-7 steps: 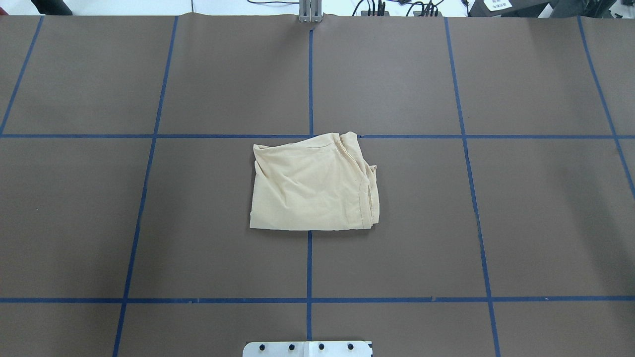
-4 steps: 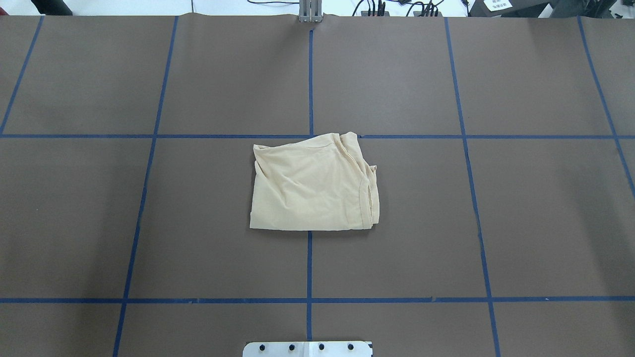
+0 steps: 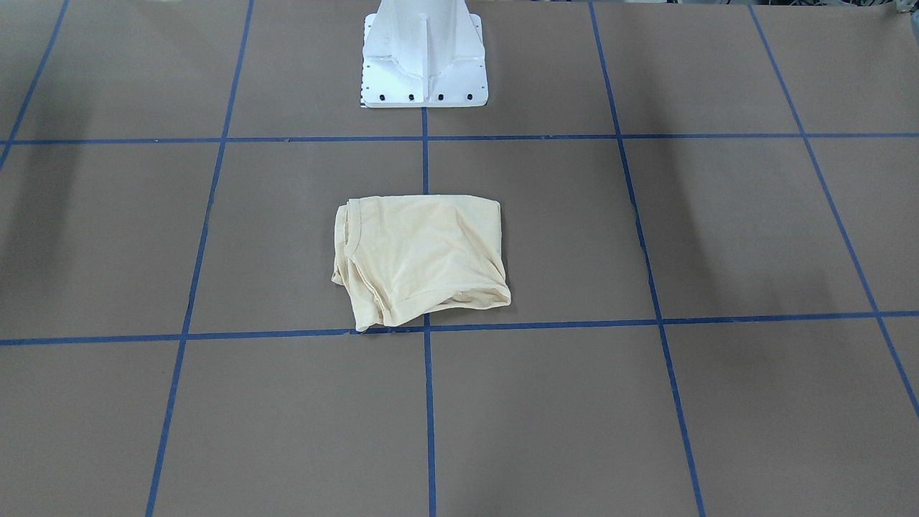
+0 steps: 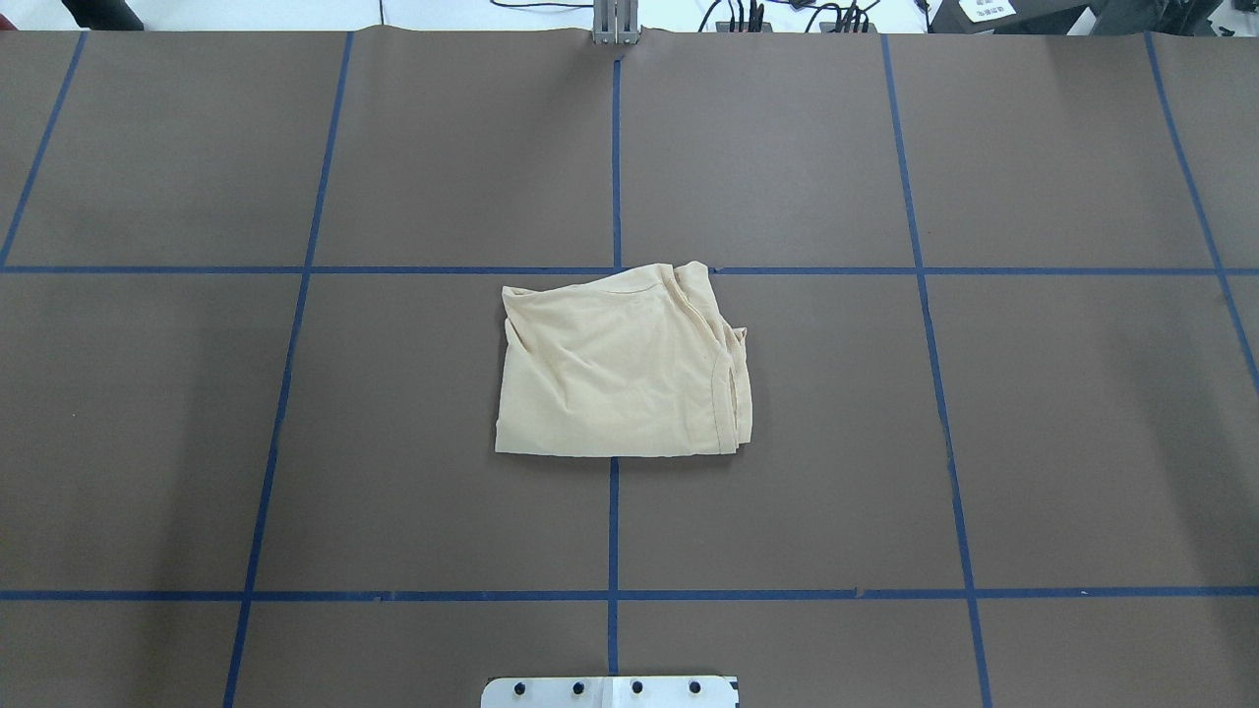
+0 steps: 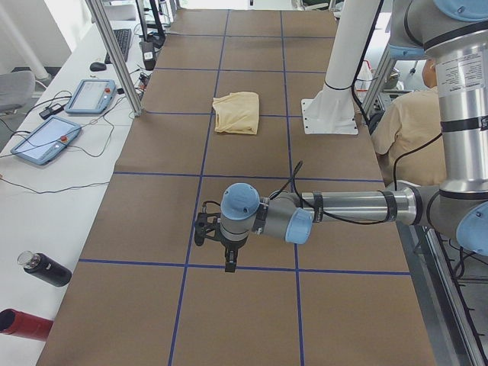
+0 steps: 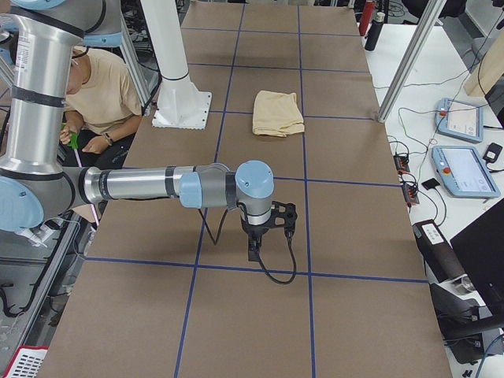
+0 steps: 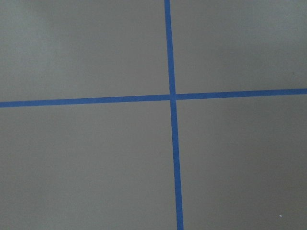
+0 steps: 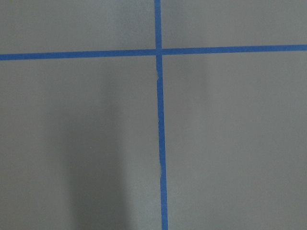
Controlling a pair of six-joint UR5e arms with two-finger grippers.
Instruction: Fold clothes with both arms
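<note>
The cream-yellow T-shirt [image 4: 620,369] lies folded into a small, rumpled rectangle at the middle of the brown table; it also shows in the front view [image 3: 420,258] and both side views [image 5: 236,112] [image 6: 277,113]. Its print and neck label are hidden. My left gripper [image 5: 229,265] hangs over bare table far from the shirt, pointing down. My right gripper [image 6: 253,254] hangs likewise at the other end. Both show only in the side views, and both are open. Both wrist views show only table and blue tape.
The white pedestal base [image 3: 423,64] stands behind the shirt. Blue tape lines [image 4: 614,521] grid the table. A side bench holds two tablets [image 5: 46,141] and bottles [image 5: 46,268]. A seated person [image 6: 98,87] is beside the robot. Metal posts [image 5: 114,53] stand at the far edge.
</note>
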